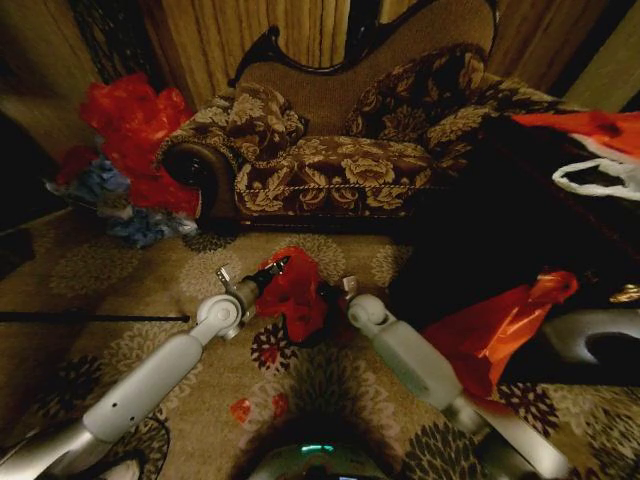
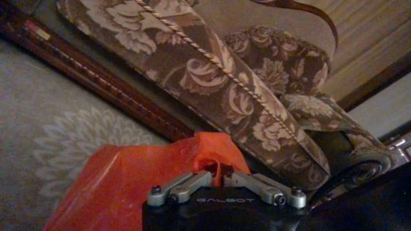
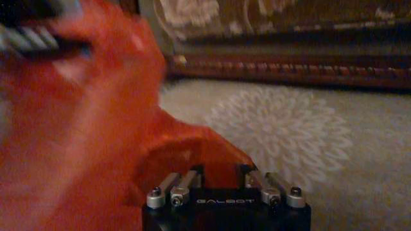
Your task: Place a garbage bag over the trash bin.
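The garbage bag (image 1: pixel 295 295), crinkly bright-red plastic, stands bunched up on the carpet in front of the sofa, between my two arms. My left gripper (image 1: pixel 262 275) is at its upper left edge. In the left wrist view that gripper (image 2: pixel 218 175) is shut on a small fold of the bag (image 2: pixel 128 183). My right gripper (image 1: pixel 337 292) is against the bag's right side. In the right wrist view its fingers (image 3: pixel 186 180) stand apart, with the red plastic (image 3: pixel 96 144) just ahead of them. The trash bin is hidden under the bag.
A floral sofa (image 1: pixel 340 150) stands close behind. A big heap of red plastic (image 1: pixel 135 120) lies at the left. At the right are a larger red-orange bag (image 1: pixel 500 330), a grey curved object (image 1: pixel 590 335) and a dark table (image 1: pixel 520 230). Open patterned carpet (image 1: pixel 120 290) lies to the left.
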You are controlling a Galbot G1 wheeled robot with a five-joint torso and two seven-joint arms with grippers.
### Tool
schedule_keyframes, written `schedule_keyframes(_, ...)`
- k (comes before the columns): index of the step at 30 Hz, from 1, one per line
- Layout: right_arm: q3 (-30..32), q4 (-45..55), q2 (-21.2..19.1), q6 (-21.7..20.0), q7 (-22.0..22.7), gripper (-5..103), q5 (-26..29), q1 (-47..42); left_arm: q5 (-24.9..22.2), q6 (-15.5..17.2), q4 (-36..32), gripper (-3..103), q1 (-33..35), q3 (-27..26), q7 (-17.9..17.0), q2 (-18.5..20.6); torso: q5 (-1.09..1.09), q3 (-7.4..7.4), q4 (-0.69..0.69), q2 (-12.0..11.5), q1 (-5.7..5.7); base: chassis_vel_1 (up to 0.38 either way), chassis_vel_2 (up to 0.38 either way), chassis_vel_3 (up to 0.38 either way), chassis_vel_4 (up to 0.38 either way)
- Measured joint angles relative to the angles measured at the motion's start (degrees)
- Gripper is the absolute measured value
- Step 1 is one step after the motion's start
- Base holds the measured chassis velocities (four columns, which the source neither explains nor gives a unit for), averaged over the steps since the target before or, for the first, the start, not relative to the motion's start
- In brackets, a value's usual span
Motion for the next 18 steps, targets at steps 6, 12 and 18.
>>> schedule_keyframes(6, 6.55, 10.55, -2.66, 6.65, 3.31, 53, 3.03, -9.71, -0.93, -0.05, -0.32, 0, 1.68, -1.79, -1.90, 0.21, 0.00, 0.00, -0.01, 0.00, 0.00, 0.000, 0.000, 0.000, 0.000)
schedule_keyframes(12, 11.42, 17.71, -5.75, 9.67, 8.29, 64, 7.54, -22.25, -1.94, -0.25, -1.45, 0, 3.07, -3.88, -3.79, 0.24, 0.00, 0.00, -0.01, 0.00, -0.01, 0.000, 0.000, 0.000, 0.000)
schedule_keyframes(18, 14.02, 23.19, -5.15, 8.85, 15.54, 90, 22.75, -31.71, -4.82, -0.26, -0.65, 0, 1.97, -4.07, -5.37, -0.55, -0.01, -0.01, -0.03, 0.01, -0.01, 0.000, 0.000, 0.000, 0.000)
